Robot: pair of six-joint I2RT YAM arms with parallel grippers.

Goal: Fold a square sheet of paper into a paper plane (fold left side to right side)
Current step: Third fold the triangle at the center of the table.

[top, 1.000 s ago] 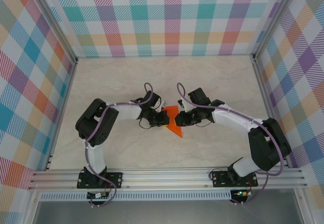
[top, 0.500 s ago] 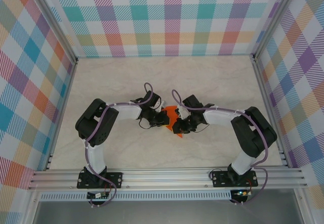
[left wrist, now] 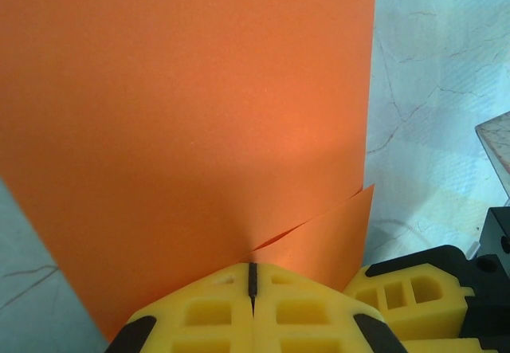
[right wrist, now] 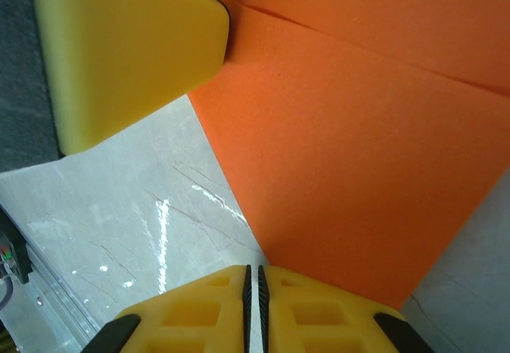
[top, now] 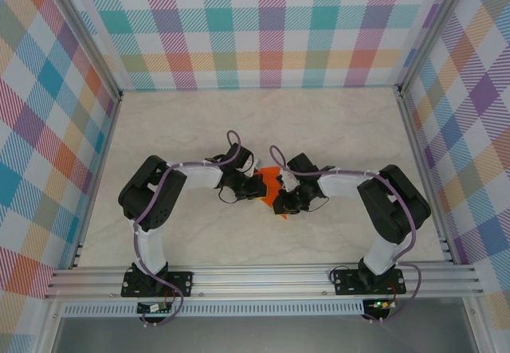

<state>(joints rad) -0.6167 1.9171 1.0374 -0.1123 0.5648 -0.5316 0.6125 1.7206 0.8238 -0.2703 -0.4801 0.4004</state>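
Rt arm has swung in from the right, so the rt gripper (top: pixel 279 201) now sits on the thin bright-orange creased paper sheet (top: pixel 272 178). That's mid marble-look table (top: pixel 343 130), just beside the lt gripper (top: pixel 257 186), which hasn't moved. Rt jaws have drawn together, only a slit left. Lt jaws are fully together, tips on the sheet, well in from its edges. You can't tell whether either nips paper or just presses. My read: both pin it for creasing, plane not done. Count: 1 sheet, 2 grippers, 2 yellow foam pads (left wrist: pixel 319 313) each.
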